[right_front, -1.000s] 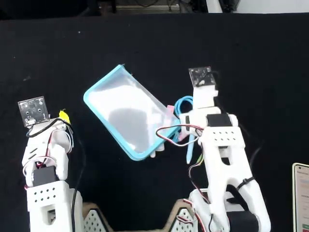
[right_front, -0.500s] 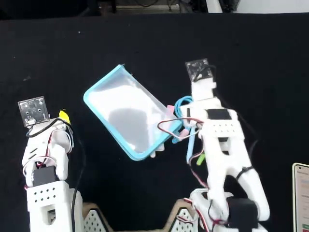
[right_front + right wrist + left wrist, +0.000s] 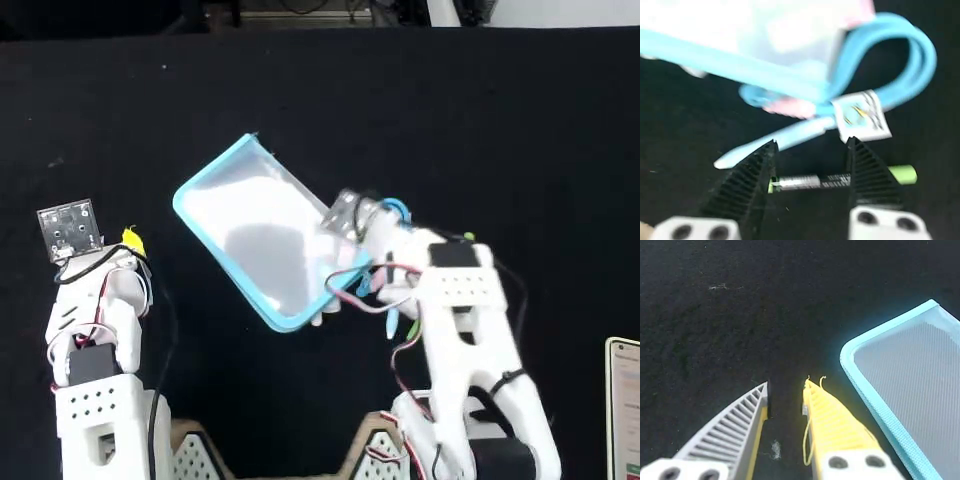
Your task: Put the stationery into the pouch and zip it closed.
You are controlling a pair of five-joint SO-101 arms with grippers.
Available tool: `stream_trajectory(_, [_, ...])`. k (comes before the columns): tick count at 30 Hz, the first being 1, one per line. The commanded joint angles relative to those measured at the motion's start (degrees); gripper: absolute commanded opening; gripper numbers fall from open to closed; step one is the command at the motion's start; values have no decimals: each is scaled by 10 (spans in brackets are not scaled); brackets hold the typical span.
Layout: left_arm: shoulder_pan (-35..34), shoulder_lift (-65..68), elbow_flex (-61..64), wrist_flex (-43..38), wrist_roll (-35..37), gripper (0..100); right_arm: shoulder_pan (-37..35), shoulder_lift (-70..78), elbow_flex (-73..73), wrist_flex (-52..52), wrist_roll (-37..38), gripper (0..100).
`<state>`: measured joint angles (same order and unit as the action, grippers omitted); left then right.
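The left gripper (image 3: 786, 385) sits low over the black table (image 3: 500, 120) at the left; its fingers stand narrowly apart and hold nothing. The pouch (image 3: 265, 225), clear with a light blue border, lies flat and tilted at the table centre. The right gripper (image 3: 811, 142) is at the pouch's right end, fingers spread moderately and empty, above a green-tipped pen (image 3: 840, 179). A light blue pen (image 3: 785, 135) and the pouch's blue loop (image 3: 900, 55) lie just beside it.
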<state>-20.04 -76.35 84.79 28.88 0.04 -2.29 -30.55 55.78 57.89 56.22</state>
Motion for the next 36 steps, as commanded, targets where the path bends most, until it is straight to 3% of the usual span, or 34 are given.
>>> stream_trajectory(1, [3, -8, -10, -2, 0, 120, -56, -22, 18, -30, -17, 218])
stream_trajectory(5, [2, -8, -10, -2, 0, 120, -105, -6, 26, -90, -82, 218])
stream_trajectory(12, [2, -8, -10, -2, 0, 120, -217, 0, 16, -97, -171, 222])
stream_trajectory(19, [2, -8, -10, -2, 0, 120, -130, 0, -35, -66, -240, 224])
stream_trajectory(22, [2, -8, -10, -2, 0, 120, -94, 0, -61, 3, -200, 224])
stream_trajectory(27, [4, -8, -10, -2, 0, 120, -83, 1, -69, 100, -40, 223])
stream_trajectory(31, [2, -8, -10, -2, 0, 120, -81, 1, -15, 38, 33, 223])
stream_trajectory(36, [2, -8, -10, -2, 0, 120, -83, 4, 70, -106, 42, 223])
